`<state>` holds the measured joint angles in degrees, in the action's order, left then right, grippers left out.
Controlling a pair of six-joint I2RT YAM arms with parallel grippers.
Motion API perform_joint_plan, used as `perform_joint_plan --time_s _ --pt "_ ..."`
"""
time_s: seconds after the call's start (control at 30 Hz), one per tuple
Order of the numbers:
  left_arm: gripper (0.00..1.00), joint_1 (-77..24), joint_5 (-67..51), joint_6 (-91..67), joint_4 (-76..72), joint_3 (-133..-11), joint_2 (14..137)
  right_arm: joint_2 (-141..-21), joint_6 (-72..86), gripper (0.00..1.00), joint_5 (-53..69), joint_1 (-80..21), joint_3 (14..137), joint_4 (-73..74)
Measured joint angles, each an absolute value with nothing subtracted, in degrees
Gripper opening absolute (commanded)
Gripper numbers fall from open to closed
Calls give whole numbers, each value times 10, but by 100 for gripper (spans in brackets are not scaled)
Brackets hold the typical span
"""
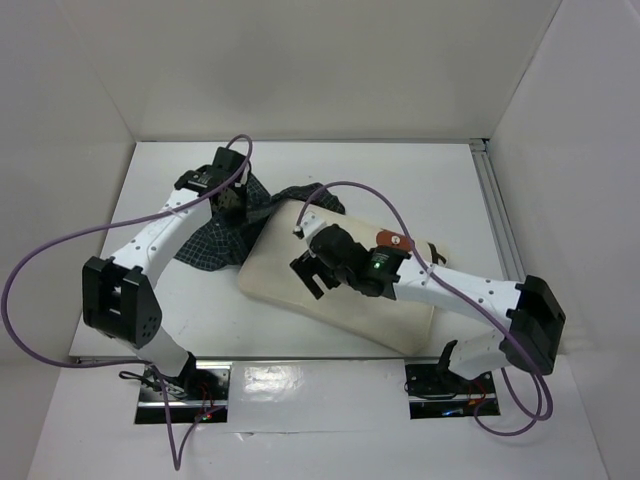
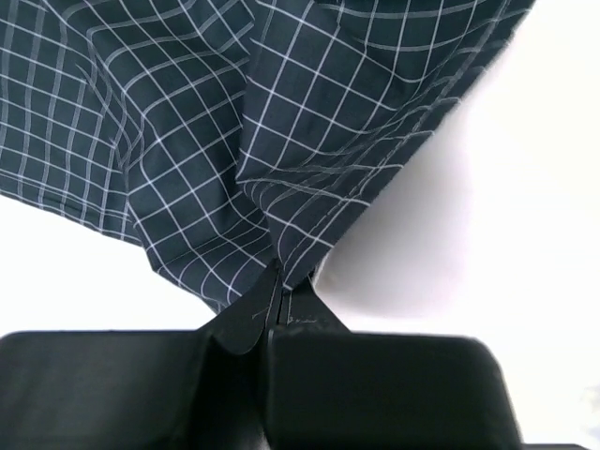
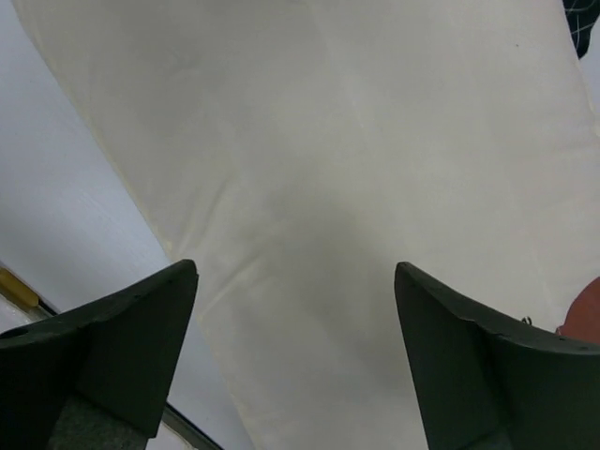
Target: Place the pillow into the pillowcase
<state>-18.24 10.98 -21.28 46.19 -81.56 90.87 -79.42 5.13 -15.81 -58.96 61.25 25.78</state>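
Note:
The cream-white pillow lies slanted across the middle of the table, its far end reaching under the pillowcase's edge. The pillowcase, dark navy with a white grid check, is bunched at the back left of the pillow. My left gripper is shut on a pinched fold of the pillowcase, which hangs from it in creases. My right gripper hovers open over the pillow, with nothing between its fingers. In the top view the right gripper sits above the pillow's middle.
White walls enclose the table on the left, back and right. An aluminium rail runs along the right side. Purple cables loop off both arms. The arm bases stand at the near edge.

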Motion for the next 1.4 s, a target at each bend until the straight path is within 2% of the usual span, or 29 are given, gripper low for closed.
perform_joint_plan --time_s 0.07,0.2,0.27,0.37,0.53,0.63,0.77,0.9,1.03,1.13,1.23,1.27,1.3,1.33,1.37,1.4 --pt "0 -182 109 -213 463 -810 917 -791 57 99 -164 -587 611 264" --pt "0 -182 113 -214 463 -805 921 -781 72 81 -161 -535 641 294" --pt "0 -182 114 -214 462 -806 921 -791 78 81 -141 -469 679 299" --pt "0 -182 113 -215 462 -806 921 -849 85 99 -116 -379 769 305" --pt "0 -182 106 -227 462 -813 924 -1026 78 99 -99 -322 926 310" --pt "0 -182 100 -228 462 -821 929 -1100 76 100 -130 -322 947 339" --pt "0 -182 108 -232 462 -823 929 -1069 114 100 -132 -294 820 344" --pt "0 -182 112 -241 453 -823 929 -891 175 100 -136 -219 663 340" --pt "0 -182 110 -243 447 -823 929 -723 230 100 -173 -201 589 370" --pt "0 -182 107 -243 446 -823 932 -673 266 100 -169 -191 550 371" --pt "0 -182 104 -243 446 -823 939 -671 295 100 -137 -170 492 356" --pt "0 -182 103 -243 446 -823 940 -677 301 84 -121 -166 470 347" --pt "0 -182 103 -243 446 -824 941 -687 303 49 -102 -165 445 324" --pt "0 -182 104 -243 446 -825 942 -703 303 22 -88 -164 429 300" --pt "0 -182 104 -243 446 -827 943 -721 309 0 -74 -162 423 271" --pt "0 -182 104 -243 447 -829 943 -738 313 0 -62 -163 425 246"
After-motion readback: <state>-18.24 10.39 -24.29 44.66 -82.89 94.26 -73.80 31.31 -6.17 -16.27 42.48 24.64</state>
